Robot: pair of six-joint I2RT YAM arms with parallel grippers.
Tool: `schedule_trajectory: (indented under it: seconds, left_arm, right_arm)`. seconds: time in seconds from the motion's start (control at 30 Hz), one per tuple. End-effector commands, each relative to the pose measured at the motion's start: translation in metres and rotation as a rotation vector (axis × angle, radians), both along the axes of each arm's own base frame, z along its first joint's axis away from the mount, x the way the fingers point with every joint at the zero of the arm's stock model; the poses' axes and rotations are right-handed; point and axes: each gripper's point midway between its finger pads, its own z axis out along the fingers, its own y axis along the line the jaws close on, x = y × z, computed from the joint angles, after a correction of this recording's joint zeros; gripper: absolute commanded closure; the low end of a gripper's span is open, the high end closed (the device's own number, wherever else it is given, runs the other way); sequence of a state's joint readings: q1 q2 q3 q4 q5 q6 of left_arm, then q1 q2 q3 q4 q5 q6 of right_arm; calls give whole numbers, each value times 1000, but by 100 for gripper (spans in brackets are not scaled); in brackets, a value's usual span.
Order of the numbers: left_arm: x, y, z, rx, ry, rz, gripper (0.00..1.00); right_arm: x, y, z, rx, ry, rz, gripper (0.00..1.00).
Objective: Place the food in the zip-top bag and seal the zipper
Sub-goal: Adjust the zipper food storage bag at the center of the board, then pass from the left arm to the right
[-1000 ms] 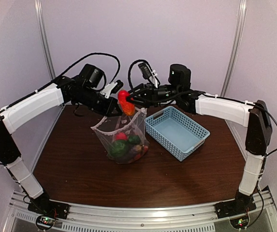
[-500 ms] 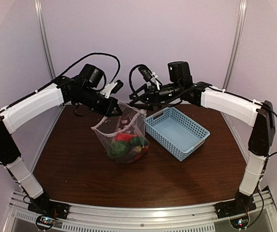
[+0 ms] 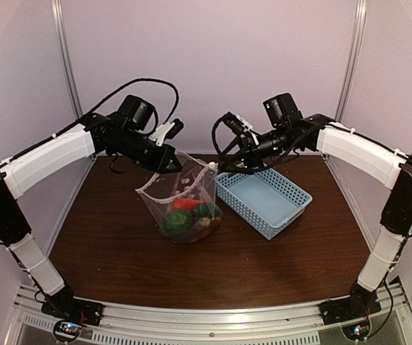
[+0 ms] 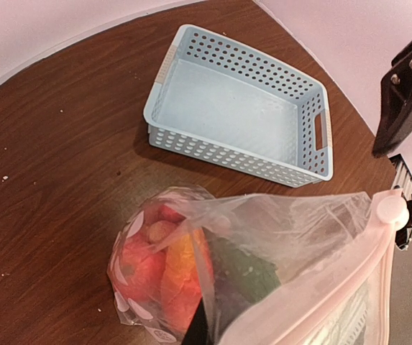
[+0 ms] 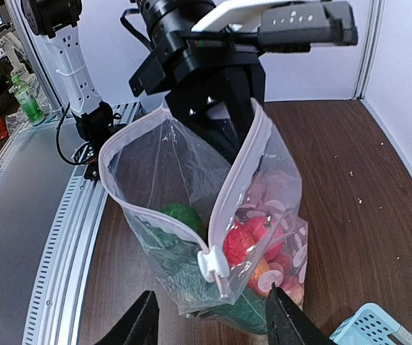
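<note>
Your left gripper (image 3: 172, 164) is pinching the far rim of the zip-top bag (image 3: 185, 201), holding it upright with the mouth gaping, mid-table (image 3: 112, 251) toward the far edge. Food (image 3: 188, 214) is sitting in the bag's bottom: red, orange and green pieces. The zipper (image 5: 239, 180) is hanging unsealed, with the slider (image 5: 211, 264) at one end. Your right gripper (image 3: 225, 166) is hovering with fingers spread and holding nothing, just beside the bag, over the left corner of the blue basket (image 3: 264, 195).

Robot lab test cell, pale panel walls (image 3: 263, 57) at 12 o'clock, aluminium rail (image 3: 213, 316) at 6 o'clock of brown table (image 3: 119, 266), white left arm (image 3: 47, 158) and right arm (image 3: 356, 154) mounted on it
</note>
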State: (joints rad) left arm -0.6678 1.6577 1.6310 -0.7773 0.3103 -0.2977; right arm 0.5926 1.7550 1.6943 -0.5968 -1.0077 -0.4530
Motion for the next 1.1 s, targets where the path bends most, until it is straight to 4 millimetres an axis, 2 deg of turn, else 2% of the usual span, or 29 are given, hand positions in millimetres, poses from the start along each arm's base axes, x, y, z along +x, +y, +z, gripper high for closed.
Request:
schedule_trajectory:
  seconds: [0.0,0.3,0.47,0.8,0.97,1.07]
  left_arm:
    - [7,-6,21,-54,-64,-6,100]
    - [6,-6,19,-50,-58,-9,100]
    - [5,-6,18,-49,-57,-12,100]
    - [6,-8,19,-52,-54,-15,100]
    - [6,-7,20,-50,-53,-14,100]
    - [5,-8,19,-51,-49,-17,100]
  right_arm:
    - [-7,-2,-35,-99,-3,21,49]
    - [-5,15,-43,-83,11,38,58]
    - [-1,18,-44,-77,3,25,62]
    - [7,22,-31,-18,-32,-17,72]
    - [7,20,-29,-15,-42,-24,80]
    - [5,18,-24,-9,-60,-30,96]
